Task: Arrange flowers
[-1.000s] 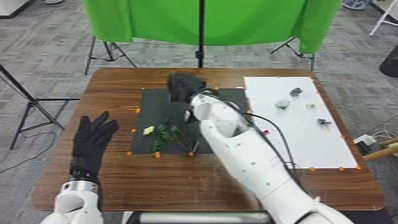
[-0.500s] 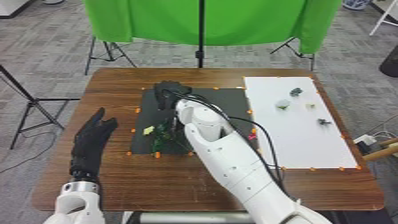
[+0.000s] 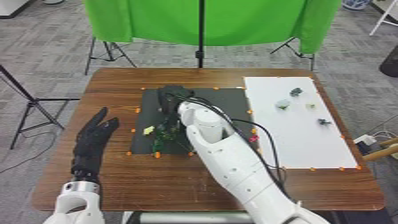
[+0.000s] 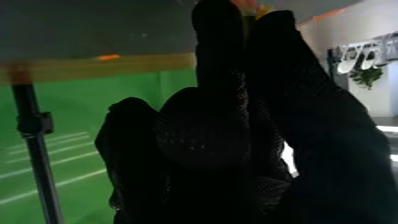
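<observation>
The brown wooden table point(image 3: 169, 185) carries a white sheet point(image 3: 302, 145) along its right edge and, nearer its left edge, a black mat point(image 3: 233, 97). The left hand point(image 3: 93, 137), released and relaxed, is beside the table's left edge. The right hand point(image 3: 171, 97) is over the mat's far left corner; whether it grasps anything cannot be told. Dark greenery point(image 3: 162, 142) lies near the mat's near left corner, a pale yellow flower point(image 3: 148, 130) by its left edge. A pink flower point(image 3: 254, 138) is near its right edge. Small grey-green sprigs point(image 3: 296, 92) dot the sheet's far half.
</observation>
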Motion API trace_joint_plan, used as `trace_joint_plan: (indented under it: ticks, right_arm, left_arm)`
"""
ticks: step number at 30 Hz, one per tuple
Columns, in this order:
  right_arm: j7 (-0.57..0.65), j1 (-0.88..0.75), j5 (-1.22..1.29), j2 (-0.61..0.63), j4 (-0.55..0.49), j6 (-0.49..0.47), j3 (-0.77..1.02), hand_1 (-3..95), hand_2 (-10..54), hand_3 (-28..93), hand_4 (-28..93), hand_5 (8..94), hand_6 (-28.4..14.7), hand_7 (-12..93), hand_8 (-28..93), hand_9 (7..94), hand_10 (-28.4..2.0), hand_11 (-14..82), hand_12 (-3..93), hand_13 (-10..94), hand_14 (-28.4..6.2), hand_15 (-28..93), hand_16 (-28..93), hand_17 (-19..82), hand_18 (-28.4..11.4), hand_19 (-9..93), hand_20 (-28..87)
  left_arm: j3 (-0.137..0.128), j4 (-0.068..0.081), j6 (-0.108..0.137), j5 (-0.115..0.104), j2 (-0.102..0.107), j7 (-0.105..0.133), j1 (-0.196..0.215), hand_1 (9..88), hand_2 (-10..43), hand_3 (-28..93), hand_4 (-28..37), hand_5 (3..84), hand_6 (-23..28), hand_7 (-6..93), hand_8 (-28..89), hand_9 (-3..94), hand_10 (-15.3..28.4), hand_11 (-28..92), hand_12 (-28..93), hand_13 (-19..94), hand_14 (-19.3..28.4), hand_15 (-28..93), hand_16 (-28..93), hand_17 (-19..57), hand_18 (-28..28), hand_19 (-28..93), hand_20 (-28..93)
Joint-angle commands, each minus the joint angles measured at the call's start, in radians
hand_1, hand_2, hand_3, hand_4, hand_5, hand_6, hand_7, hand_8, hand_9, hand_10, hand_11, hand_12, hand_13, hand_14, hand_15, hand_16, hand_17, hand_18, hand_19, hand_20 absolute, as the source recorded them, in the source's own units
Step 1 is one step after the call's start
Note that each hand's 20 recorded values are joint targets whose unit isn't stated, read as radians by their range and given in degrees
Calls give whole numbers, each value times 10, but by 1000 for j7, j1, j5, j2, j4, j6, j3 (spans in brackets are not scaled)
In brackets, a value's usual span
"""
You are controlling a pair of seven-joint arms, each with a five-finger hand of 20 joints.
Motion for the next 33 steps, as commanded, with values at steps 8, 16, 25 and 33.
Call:
trace_joint_plan:
  ticks: [8,16,25,33]
  right_arm:
    - [115,103,274,194,-222,-145,-113,496,-95,595,-137,621,11,172,-94,841,-122,186,308,897,-18,603,354,664,-94,932,557]
    - [239,130,480,445,-478,104,-63,406,-95,626,-134,618,-3,152,-85,839,-140,231,234,900,-25,593,348,662,-98,932,548]
    - [410,-181,536,723,-647,-54,360,380,-95,636,-125,576,-28,133,-69,603,-187,143,229,647,-143,573,321,415,-203,876,508]
    - [478,-418,444,731,-594,-141,581,361,-95,628,-132,533,-39,118,-60,556,-198,132,238,634,-154,591,308,406,-215,871,513]
  left_arm:
    - [-18,1,-18,-5,-4,-21,23,341,-95,611,-131,341,36,66,-56,432,109,164,152,334,140,97,53,20,132,55,187]
    - [-19,3,-29,-2,-10,-32,10,340,-95,612,-134,343,37,65,-55,432,108,163,153,334,140,96,54,20,132,55,187]
    - [-33,-12,-10,-8,-16,-30,43,337,-95,612,-134,349,38,64,-54,433,108,162,153,334,141,96,54,19,132,55,188]
    - [-31,-15,-14,-7,-16,-32,43,335,-95,612,-136,357,37,66,-54,433,109,163,154,334,141,96,55,20,131,54,188]
